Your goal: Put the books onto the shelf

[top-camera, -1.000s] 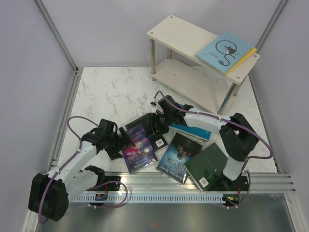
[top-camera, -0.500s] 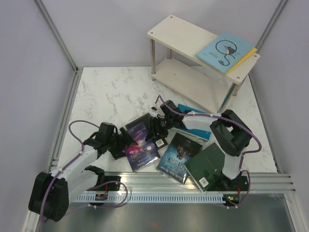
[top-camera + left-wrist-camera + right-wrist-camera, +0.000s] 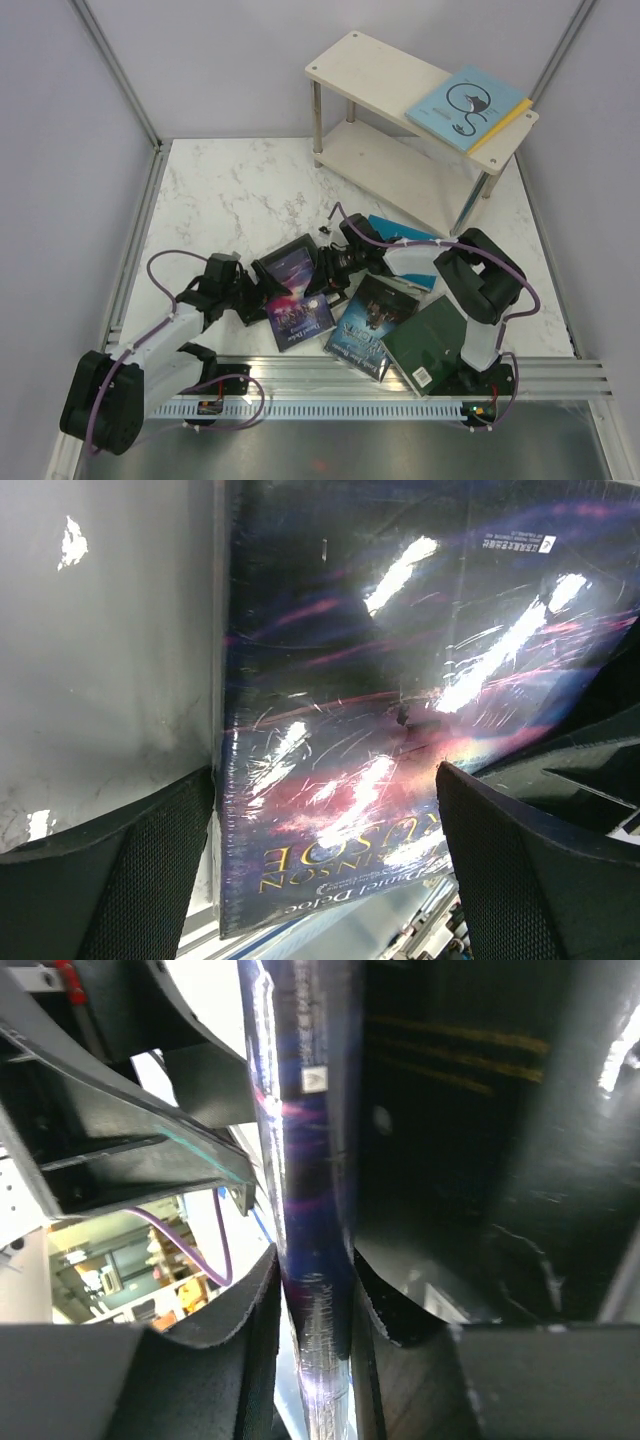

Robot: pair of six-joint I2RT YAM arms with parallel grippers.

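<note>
right fingers (image 3: 245,1310) pinch purple galaxy book (image 3: 305,1160) edge; left fingers (image 3: 130,880) spread around it

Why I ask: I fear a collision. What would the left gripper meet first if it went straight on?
Most likely the purple book, which fills the left wrist view just ahead of the open left gripper. Exact depth is unclear.
</note>
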